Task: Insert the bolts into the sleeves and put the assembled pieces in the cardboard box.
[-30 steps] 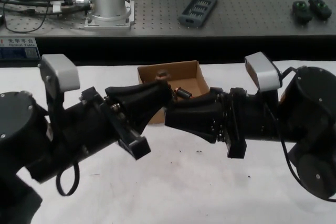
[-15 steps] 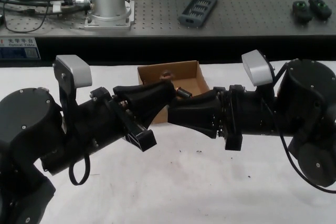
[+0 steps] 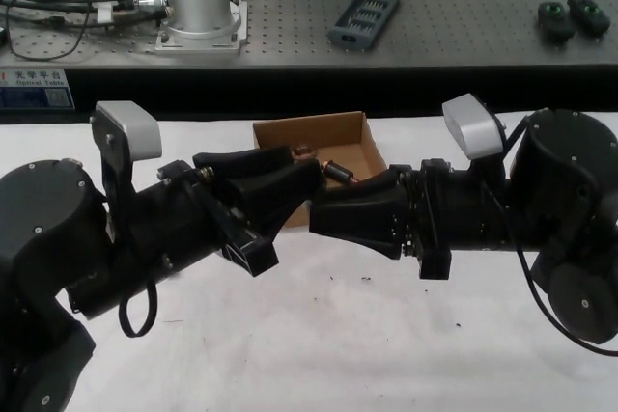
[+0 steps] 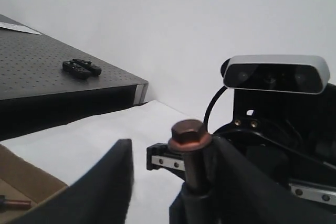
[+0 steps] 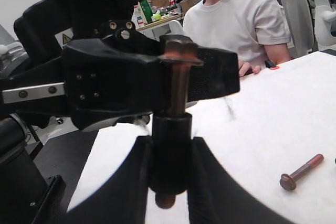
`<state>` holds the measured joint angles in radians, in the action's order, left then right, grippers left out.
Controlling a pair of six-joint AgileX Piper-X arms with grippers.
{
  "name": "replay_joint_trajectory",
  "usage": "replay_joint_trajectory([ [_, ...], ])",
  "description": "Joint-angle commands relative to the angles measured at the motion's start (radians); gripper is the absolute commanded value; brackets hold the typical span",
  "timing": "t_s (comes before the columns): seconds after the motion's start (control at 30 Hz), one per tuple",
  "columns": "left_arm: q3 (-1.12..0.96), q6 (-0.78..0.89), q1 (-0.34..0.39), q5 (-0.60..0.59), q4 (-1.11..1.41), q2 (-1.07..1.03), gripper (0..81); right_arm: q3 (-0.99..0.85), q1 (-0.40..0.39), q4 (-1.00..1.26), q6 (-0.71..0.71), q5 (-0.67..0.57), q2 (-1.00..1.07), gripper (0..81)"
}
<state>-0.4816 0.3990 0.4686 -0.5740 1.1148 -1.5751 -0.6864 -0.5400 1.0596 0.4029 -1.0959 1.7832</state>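
The left arm's fingers (image 4: 105, 182) stand spread and released on either side of the bolt (image 5: 177, 85). The bolt passes through the black sleeve (image 5: 169, 150) with its head well above it, held above the counter (image 3: 386, 354) near the cardboard box (image 3: 333, 132). The right arm's fingers (image 5: 134, 182) clench the sleeve. Tilting towards the box could let the unseated bolt slide out, and the left fingers could snag its head. In the high view the arms cover the joint.
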Motion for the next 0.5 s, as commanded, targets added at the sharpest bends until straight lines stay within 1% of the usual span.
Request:
replay_joint_trajectory([
  [0.0,0.002,0.039,-0.003,-0.045,0.024,-0.011,34.8,-0.02,0.009,0.031,-0.007,-0.007,-0.011,6.6],
  [0.1,0.002,0.121,-0.003,-0.109,0.125,-0.011,34.8,-0.02,0.022,0.023,-0.008,-0.007,-0.011,6.6],
  [0.2,0.01,0.178,-0.003,-0.122,0.196,-0.011,34.8,-0.018,0.037,0.005,-0.008,-0.017,-0.011,6.6],
  [0.47,0.018,0.17,-0.006,-0.118,0.211,-0.011,34.7,-0.016,0.063,0.0,-0.008,-0.013,-0.011,6.6],
])
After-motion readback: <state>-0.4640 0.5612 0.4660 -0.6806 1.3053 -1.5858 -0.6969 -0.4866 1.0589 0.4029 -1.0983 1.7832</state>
